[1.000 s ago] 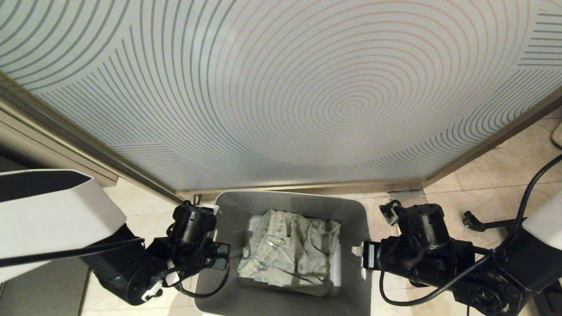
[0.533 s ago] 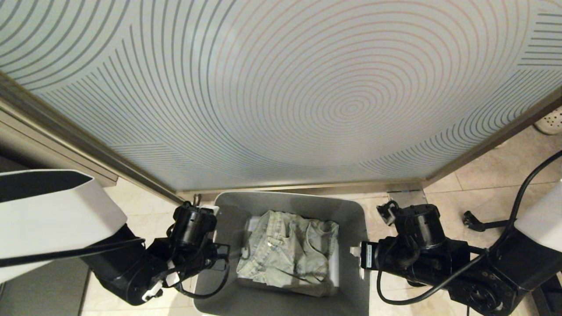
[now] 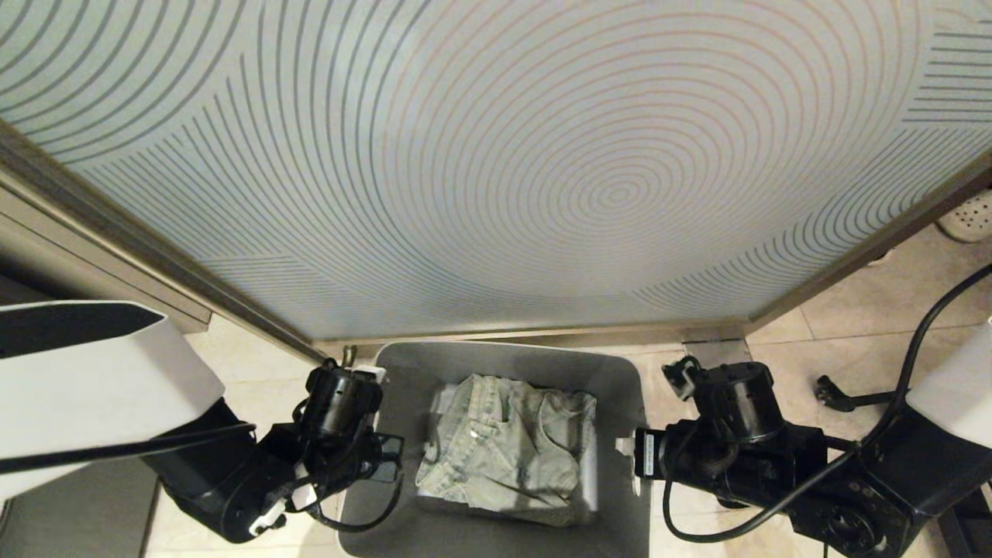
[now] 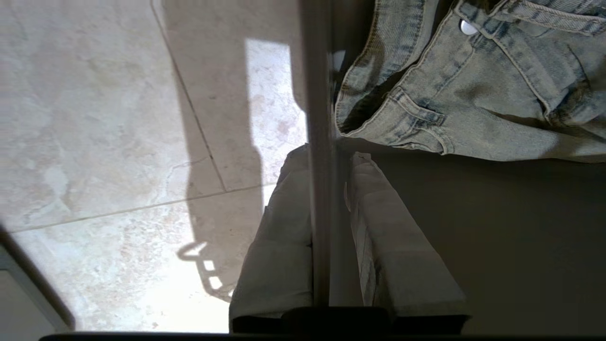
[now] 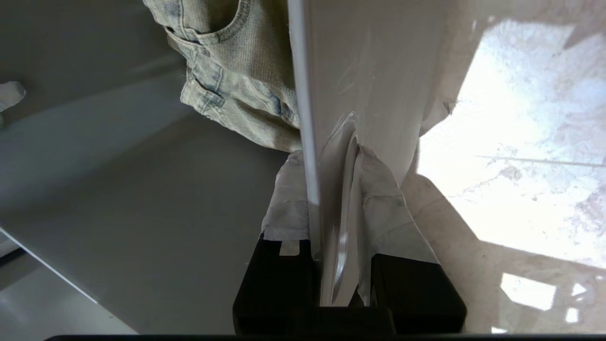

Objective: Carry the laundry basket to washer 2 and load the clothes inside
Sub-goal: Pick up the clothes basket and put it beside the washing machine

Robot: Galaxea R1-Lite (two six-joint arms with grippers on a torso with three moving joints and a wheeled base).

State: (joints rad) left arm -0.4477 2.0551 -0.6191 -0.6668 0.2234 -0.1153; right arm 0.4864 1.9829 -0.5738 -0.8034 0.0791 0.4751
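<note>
1. I'm facing one frosted panel (image 3: 542,155) printed with concentric arcs, set in a metal frame, with pale stone floor tiles (image 3: 860,310) below it.
2. My left gripper (image 4: 326,156) is pinched on the laundry basket's (image 3: 403,372) left wall: two padded fingers (image 4: 383,222), one outside the wall and one inside.
3. My right gripper (image 5: 326,156) is clamped the same way on the basket's right wall, its two taped fingers (image 5: 378,189) squeezing the rim between them.
4. One basket sits between my two arms, close to the foot of the panel.
5. Inside it lies one piece of clothes (image 3: 504,449), a pale washed denim garment crumpled on the bottom, with one metal button (image 4: 467,27) showing.
6. No washer is in sight in any view.
</note>
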